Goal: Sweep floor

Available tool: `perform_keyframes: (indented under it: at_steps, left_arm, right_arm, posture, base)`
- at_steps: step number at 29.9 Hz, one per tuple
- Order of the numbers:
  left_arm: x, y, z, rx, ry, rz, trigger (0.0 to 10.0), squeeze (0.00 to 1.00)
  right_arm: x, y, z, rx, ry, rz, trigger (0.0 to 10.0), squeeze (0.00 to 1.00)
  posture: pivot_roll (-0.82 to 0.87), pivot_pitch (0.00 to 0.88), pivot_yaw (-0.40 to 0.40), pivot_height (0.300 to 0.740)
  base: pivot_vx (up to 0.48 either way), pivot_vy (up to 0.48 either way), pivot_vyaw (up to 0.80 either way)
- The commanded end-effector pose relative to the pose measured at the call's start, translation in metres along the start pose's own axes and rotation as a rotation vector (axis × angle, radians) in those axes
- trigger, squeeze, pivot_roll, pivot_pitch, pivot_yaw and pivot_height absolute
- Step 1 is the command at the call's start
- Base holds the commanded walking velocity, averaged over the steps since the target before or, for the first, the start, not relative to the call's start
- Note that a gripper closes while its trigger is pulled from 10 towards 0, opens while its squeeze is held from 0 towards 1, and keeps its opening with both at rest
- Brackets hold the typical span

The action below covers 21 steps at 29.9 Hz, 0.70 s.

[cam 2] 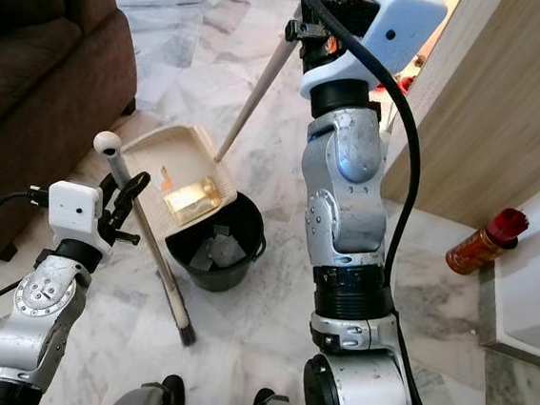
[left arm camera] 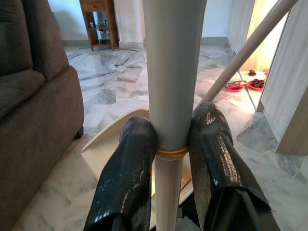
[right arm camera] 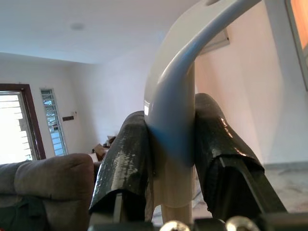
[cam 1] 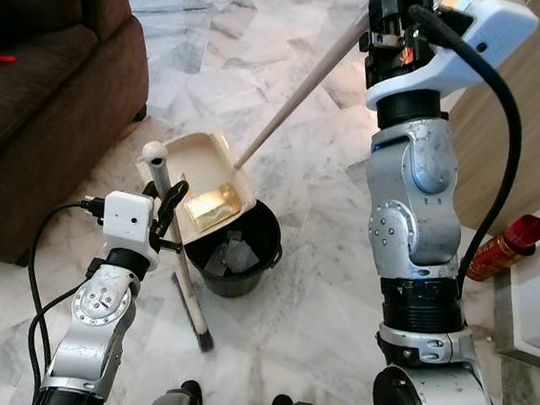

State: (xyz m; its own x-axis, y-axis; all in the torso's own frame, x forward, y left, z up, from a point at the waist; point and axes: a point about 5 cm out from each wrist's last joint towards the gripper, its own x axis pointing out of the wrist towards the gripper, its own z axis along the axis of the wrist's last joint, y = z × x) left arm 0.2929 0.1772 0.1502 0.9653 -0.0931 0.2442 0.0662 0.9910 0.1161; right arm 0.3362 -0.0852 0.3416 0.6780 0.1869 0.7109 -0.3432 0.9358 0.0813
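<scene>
A: Which step is this?
B: Emptying, I'd judge. The right hand, clamped on its long pale handle, tips the cream plastic dustpan over the black round bucket.
A: And the grey-handled broom?
B: Clamped in the left hand, bristles on the marble floor. Next: tilt further.

Bright, sharp daylight; glare off the marble floor.
</scene>
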Motion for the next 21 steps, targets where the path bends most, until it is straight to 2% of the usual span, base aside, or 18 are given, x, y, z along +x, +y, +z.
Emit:
perform_keyframes:
  at_steps: [1, 5, 11, 15, 19, 21]
  left_arm:
    - [0.0, 0.001, 0.008, 0.017, -0.047, -0.004, 10.0, 0.0]
    - [-0.001, 0.0, 0.008, 0.014, -0.046, -0.006, 10.0, 0.0]
    - [-0.001, 0.0, 0.008, 0.012, -0.045, -0.01, 10.0, 0.0]
    - [0.0, -0.001, 0.008, 0.01, -0.045, -0.015, 10.0, 0.0]
    - [0.0, -0.001, 0.008, 0.009, -0.045, -0.016, 10.0, 0.0]
    - [0.0, -0.001, 0.008, 0.009, -0.045, -0.017, 10.0, 0.0]
  right_arm:
    - [0.001, 0.011, 0.026, -0.031, -0.146, 0.04, 10.0, 0.0]
    - [-0.005, 0.024, 0.026, -0.109, -0.168, 0.1, 10.0, 0.0]
    - [-0.016, 0.038, 0.02, -0.119, -0.153, 0.16, 10.0, 0.0]
    - [-0.027, 0.051, 0.015, -0.161, -0.15, 0.235, 10.0, 0.0]
    - [-0.03, 0.054, 0.014, -0.154, -0.15, 0.241, 10.0, 0.0]
    - [-0.032, 0.058, 0.016, -0.188, -0.172, 0.263, 10.0, 0.0]
  posture:
    - [0.01, 0.232, -0.026, 0.74]
    - [0.01, 0.235, -0.025, 0.74]
    - [0.0, 0.237, -0.022, 0.74]
    - [0.0, 0.238, -0.021, 0.74]
    - [0.0, 0.238, -0.021, 0.74]
    - [0.0, 0.238, -0.021, 0.74]
  base:
    - [0.0, 0.0, 0.0]
    - [0.0, 0.0, 0.0]
    - [0.0, 0.0, 0.0]
    - [0.0, 0.0, 0.0]
    - [0.0, 0.0, 0.0]
    - [0.0, 0.0, 0.0]
